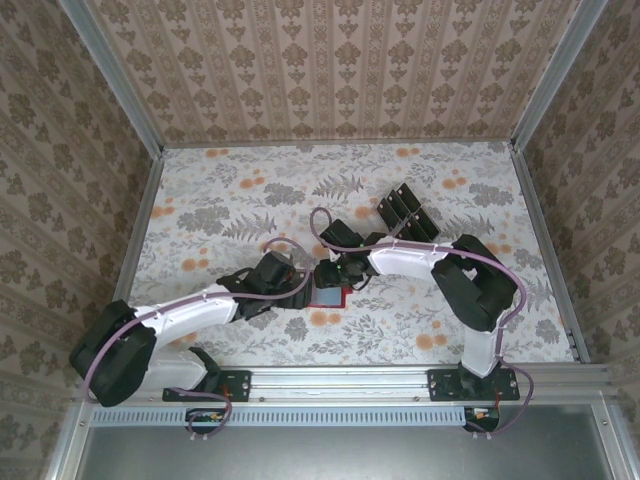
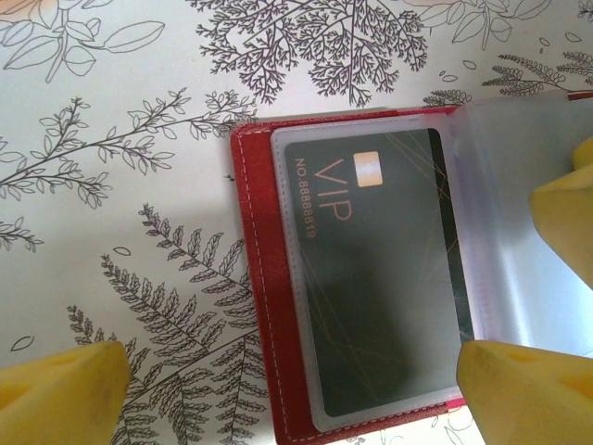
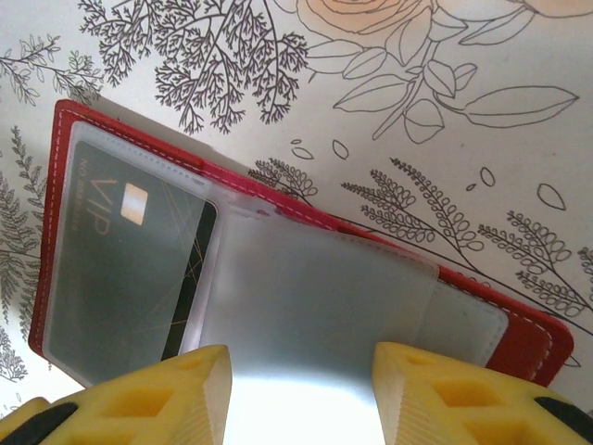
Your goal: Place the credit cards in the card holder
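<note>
I have the flower-printed bench (image 1: 230,200) in front of me, and from above both arms reach in to meet near its middle. The left arm (image 1: 190,315) comes from the lower left and the right arm (image 1: 410,260) bends in from the lower right. Their wrists crowd over the card holder (image 1: 328,297), so from above I see little more than a red-edged grey strip of it.

Behind the right arm, well apart from the holder, the loose credit cards (image 1: 405,212) lie in two dark rows. They are too small for me to count.

On the left wrist camera the holder lies open on the bench, its right end cut off by the frame. One VIP card (image 2: 380,287) sits inside a clear pocket on the red cover, and its number is only partly readable. The left fingers (image 2: 60,394) are spread wide, one tip over bare bench to one side of the holder and the other at its near edge, gripping nothing. A further yellow tip, cut off at the right edge, stands against the raised plastic.

On the right wrist camera a clear leaf (image 3: 315,306) rises toward the lens between the right fingers (image 3: 148,399), which stand part-way apart. Glare whites out its lower end, so I cannot tell whether they are clamping it
</note>
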Tool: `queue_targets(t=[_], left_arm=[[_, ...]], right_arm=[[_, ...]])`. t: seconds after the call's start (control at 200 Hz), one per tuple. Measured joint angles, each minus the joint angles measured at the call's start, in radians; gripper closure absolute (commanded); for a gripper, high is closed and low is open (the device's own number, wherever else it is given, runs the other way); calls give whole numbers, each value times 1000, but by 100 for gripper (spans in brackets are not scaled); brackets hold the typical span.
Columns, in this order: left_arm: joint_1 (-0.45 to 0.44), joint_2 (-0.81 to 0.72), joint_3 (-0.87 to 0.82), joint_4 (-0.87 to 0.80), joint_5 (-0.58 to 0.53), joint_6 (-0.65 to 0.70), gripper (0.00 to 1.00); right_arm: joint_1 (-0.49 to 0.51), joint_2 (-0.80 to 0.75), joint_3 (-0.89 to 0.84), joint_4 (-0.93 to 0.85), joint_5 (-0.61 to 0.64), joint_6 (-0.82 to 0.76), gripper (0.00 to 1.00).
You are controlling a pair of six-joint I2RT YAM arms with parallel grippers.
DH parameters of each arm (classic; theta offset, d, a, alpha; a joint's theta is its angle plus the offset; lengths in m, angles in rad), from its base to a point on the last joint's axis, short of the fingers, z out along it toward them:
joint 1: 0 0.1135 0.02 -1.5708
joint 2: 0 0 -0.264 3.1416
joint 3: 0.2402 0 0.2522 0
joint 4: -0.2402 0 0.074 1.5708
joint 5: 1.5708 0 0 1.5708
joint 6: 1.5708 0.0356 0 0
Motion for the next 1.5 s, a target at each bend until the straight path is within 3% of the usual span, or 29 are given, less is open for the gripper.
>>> queue_targets(t=[0.405,0.825,1.08,1.5], left_arm=[[-16,35,2,23,-13,1,0],[29,19,2,6,-68,1,0],[68,16,2,6,-62,9,0],[79,12,-13,8,-57,16,0]], right_arm=[[0,8,11,32,-33,49,53],[73,-215,-125,39,52,186,56],[129,-219,-207,39,105,278,59],[134,-182,-219,51,115,307,60]])
